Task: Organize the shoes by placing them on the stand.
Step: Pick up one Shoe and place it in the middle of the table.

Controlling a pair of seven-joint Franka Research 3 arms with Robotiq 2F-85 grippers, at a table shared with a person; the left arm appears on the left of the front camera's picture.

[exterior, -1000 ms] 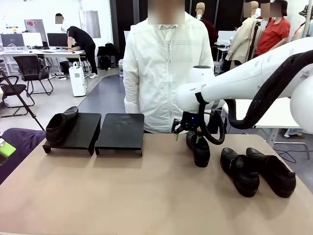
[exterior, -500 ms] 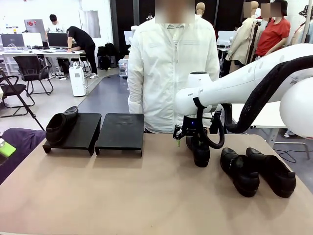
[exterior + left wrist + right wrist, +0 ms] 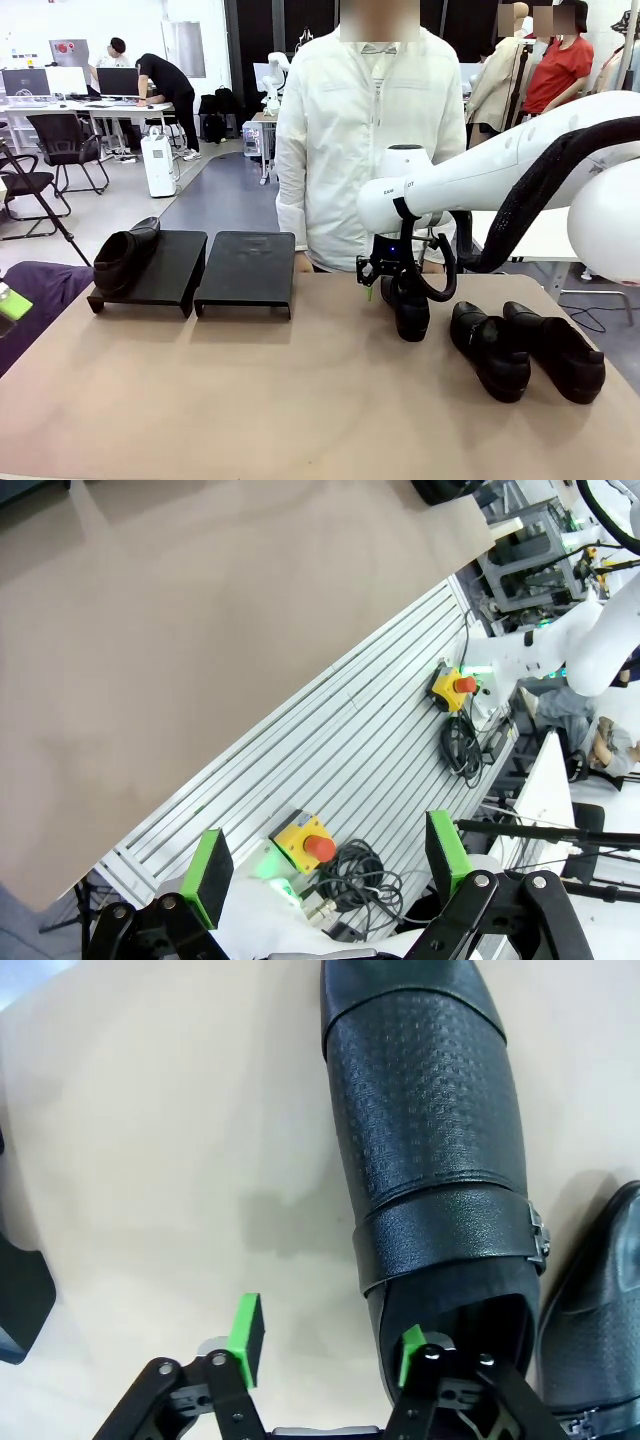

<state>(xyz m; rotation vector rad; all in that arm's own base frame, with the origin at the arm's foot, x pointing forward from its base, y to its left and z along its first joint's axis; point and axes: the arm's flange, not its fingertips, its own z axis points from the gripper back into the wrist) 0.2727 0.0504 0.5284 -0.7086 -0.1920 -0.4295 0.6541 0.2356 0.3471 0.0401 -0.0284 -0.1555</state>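
Straddling the collar of the black monk-strap shoe (image 3: 430, 1130) on the table (image 3: 150, 1110), the right pincer (image 3: 328, 1338) is released, not yet clenched. The stiff, glossy leather may slip, so the collar seems the best hold.

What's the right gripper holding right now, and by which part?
Nothing yet. The right gripper straddles the side wall of the shoe at its opening, one finger inside, the outer pad clear of the leather.

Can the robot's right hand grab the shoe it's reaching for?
Probably yes. The right gripper is down at the shoe, with one finger seemingly inside its opening and the other outside its side wall. The side wall sits between them, and the neighbouring shoe lies clear.
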